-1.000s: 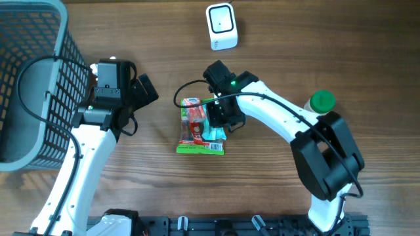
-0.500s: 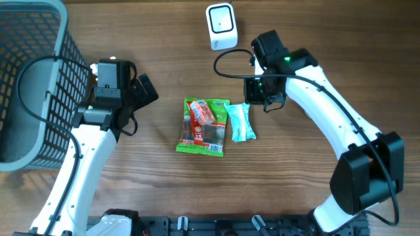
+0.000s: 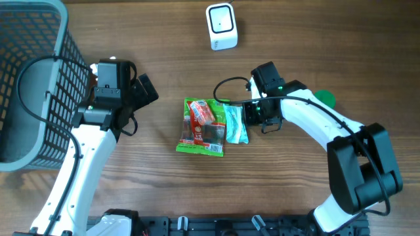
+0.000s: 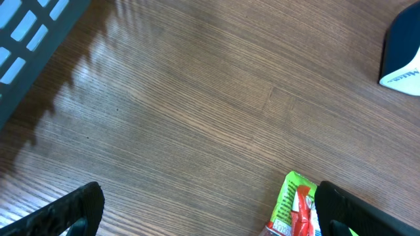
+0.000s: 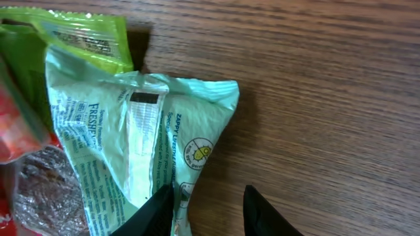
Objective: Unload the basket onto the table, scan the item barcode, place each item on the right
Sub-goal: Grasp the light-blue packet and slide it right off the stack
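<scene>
Mint-green packet [image 3: 236, 123]: flat on counter [image 3: 275, 190], touching green-and-red snack bag [image 3: 202, 130], well apart from white scanner [image 3: 221, 26].
Right fingers [image 5: 154, 208]: partly open, straddling the packet's edge, gripping nothing.
Left fingers [image 4: 72, 210]: spread wide, empty.

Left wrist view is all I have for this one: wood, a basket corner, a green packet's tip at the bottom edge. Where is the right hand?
Observer: The right hand is low over the table, at the right edge of a pale teal packet that lies against the green packet.
Operator: Has it gripped the teal one?
Observer: Not clamped. In the right wrist view its fingers stand apart, with only the packet's lower corner between them and bare table showing in the gap.
</scene>
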`<state>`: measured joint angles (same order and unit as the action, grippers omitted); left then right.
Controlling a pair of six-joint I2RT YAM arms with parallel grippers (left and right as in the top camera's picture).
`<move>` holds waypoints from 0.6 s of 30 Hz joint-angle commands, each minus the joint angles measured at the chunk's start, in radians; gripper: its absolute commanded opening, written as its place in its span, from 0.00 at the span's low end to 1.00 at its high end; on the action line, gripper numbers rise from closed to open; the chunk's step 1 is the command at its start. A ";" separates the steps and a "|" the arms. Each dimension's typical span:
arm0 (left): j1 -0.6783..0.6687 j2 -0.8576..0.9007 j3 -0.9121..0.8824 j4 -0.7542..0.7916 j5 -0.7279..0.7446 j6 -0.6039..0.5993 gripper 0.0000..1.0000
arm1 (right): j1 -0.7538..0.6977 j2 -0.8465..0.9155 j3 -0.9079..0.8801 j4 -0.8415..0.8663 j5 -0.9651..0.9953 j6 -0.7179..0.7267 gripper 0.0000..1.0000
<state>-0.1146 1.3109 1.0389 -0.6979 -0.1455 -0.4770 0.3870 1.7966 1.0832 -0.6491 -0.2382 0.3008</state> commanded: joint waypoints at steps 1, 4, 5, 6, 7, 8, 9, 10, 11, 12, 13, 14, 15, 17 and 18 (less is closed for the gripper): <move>0.006 0.001 0.008 0.002 -0.009 0.002 1.00 | 0.002 0.003 -0.010 0.006 -0.034 -0.039 0.37; 0.006 0.001 0.008 0.002 -0.009 0.002 1.00 | -0.003 -0.008 0.008 -0.005 -0.064 -0.040 0.38; 0.006 0.001 0.008 0.002 -0.009 0.002 1.00 | -0.004 -0.020 0.023 -0.010 -0.111 -0.039 0.39; 0.006 0.001 0.008 0.002 -0.009 0.002 1.00 | -0.005 -0.031 0.029 -0.010 -0.139 -0.039 0.39; 0.006 0.001 0.008 0.002 -0.009 0.002 1.00 | -0.005 -0.039 0.031 -0.010 -0.157 -0.037 0.40; 0.006 0.001 0.008 0.002 -0.009 0.002 1.00 | -0.005 -0.043 0.030 -0.014 -0.160 -0.035 0.40; 0.006 0.001 0.008 0.002 -0.009 0.002 1.00 | -0.005 -0.043 0.030 -0.026 -0.160 -0.028 0.40; 0.006 0.001 0.008 0.002 -0.009 0.002 1.00 | -0.005 -0.039 0.024 -0.034 -0.160 -0.027 0.40; 0.006 0.001 0.008 0.002 -0.009 0.002 1.00 | -0.005 -0.037 0.018 -0.038 -0.160 -0.027 0.40; 0.006 0.001 0.008 0.002 -0.009 0.002 1.00 | -0.005 -0.035 0.010 -0.037 -0.160 -0.028 0.40; 0.006 0.001 0.008 0.002 -0.009 0.002 1.00 | -0.005 -0.035 0.002 -0.031 -0.160 -0.028 0.40; 0.006 0.001 0.008 0.002 -0.009 0.002 1.00 | -0.005 -0.035 -0.013 -0.014 -0.160 -0.027 0.40; 0.006 0.001 0.008 0.002 -0.009 0.002 1.00 | -0.003 -0.035 -0.030 0.009 -0.160 -0.016 0.39; 0.006 0.001 0.008 0.002 -0.009 0.002 1.00 | 0.006 -0.035 -0.084 0.071 -0.160 0.000 0.38; 0.006 0.001 0.008 0.002 -0.009 0.002 1.00 | 0.010 -0.035 -0.108 0.100 -0.159 0.008 0.38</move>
<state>-0.1146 1.3109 1.0389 -0.6987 -0.1452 -0.4770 0.3870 1.7794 1.0451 -0.5991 -0.3695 0.2867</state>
